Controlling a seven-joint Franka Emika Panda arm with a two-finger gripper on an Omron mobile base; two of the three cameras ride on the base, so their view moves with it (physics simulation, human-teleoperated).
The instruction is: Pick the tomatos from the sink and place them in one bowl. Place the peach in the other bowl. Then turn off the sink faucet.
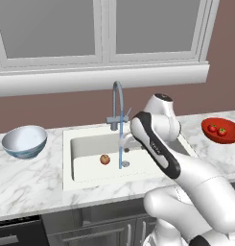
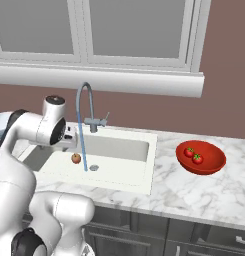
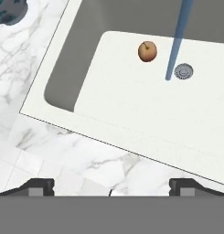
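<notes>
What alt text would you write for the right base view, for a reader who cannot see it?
A peach lies alone in the white sink, beside a thin stream of water running from the grey faucet. On the marble counter to the right, a red bowl holds two tomatoes. The white robot arm leans over the sink's left end.

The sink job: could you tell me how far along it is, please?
Done: both tomatoes lie in the red bowl. In hand: nothing; the open gripper hangs over the sink edge, facing the peach on the basin floor. Left: peach into the white bowl, then shutting off the faucet, whose water runs.
</notes>
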